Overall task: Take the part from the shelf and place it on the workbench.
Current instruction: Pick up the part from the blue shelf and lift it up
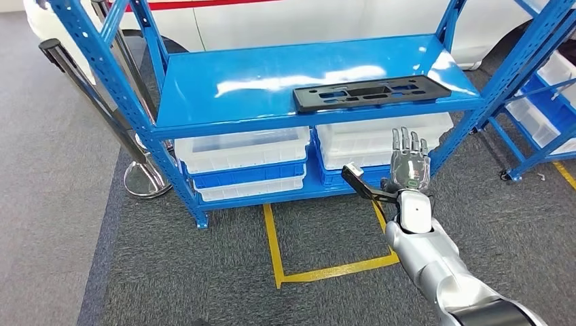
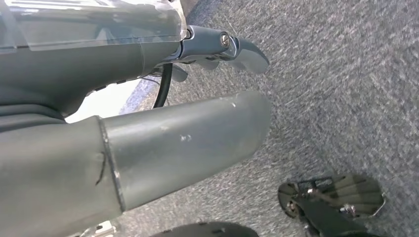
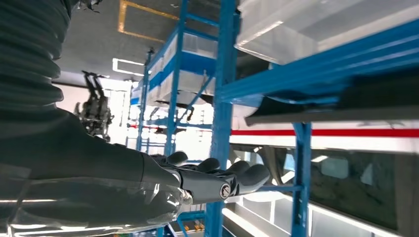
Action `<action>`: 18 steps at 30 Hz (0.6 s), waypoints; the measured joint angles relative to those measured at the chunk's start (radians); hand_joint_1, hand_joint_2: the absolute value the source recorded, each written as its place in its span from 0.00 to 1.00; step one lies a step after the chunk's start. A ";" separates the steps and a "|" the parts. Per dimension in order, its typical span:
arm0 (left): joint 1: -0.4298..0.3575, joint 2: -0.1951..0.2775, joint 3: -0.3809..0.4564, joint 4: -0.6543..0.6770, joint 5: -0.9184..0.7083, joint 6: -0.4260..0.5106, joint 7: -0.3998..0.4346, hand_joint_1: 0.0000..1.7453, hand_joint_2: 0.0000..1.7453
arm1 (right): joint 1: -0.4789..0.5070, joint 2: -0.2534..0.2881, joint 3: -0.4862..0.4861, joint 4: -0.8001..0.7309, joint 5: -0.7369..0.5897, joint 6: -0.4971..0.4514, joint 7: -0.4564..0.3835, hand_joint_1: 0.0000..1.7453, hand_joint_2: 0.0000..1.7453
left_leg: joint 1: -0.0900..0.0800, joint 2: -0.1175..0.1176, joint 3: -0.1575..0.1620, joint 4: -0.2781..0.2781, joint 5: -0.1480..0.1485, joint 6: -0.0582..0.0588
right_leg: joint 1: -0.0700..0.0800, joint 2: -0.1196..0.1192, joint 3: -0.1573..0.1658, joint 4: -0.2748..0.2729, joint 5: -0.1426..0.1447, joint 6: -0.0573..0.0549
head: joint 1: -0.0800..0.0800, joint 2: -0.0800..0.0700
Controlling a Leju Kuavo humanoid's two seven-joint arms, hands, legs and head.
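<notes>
Black and flat, the part (image 1: 371, 93) lies on the top deck of a blue metal shelf (image 1: 224, 85), near its front edge and toward the right side, with cut-out slots along its length. The robot's right hand (image 1: 409, 163) is raised in front of the shelf, slightly above the level of that deck and well apart from the part; its fingers are stretched out straight and apart, holding nothing (the thumb juts off to the side). The left hand (image 2: 225, 47) hangs over grey carpet, its fingers extended with nothing in them, as far as the close wrist view shows. White plastic bins (image 1: 241, 148) with blue crates under them sit on the lower deck. Yellow tape (image 1: 319, 272) marks a square on the carpet before the shelf. A chrome post (image 1: 146, 178) stands at the left.
</notes>
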 joint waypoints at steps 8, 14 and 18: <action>-0.001 0.000 0.003 0.000 -0.005 -0.003 0.001 0.00 0.00 | 0.006 -0.006 -0.033 -0.030 0.018 0.000 -0.008 0.00 1.00 | 0.001 0.002 -0.156 0.284 -0.098 -0.049 | -0.001 0.001 0.112 -0.165 0.014 -0.048 | -0.004 0.000; -0.003 0.000 0.004 0.001 -0.005 -0.003 0.001 0.00 0.00 | 0.006 -0.006 -0.035 -0.041 0.023 -0.001 -0.008 0.00 1.00 | -0.004 0.001 -0.062 0.020 0.051 -0.032 | 0.003 0.004 0.148 -0.162 -0.022 -0.027 | -0.003 0.000; -0.003 0.000 0.005 0.001 -0.006 -0.003 0.000 0.00 0.00 | 0.003 -0.004 -0.035 -0.047 0.027 -0.001 -0.019 0.00 1.00 | 0.002 0.001 -0.042 -0.008 0.040 -0.012 | 0.002 0.001 0.138 -0.135 -0.044 -0.006 | -0.003 0.000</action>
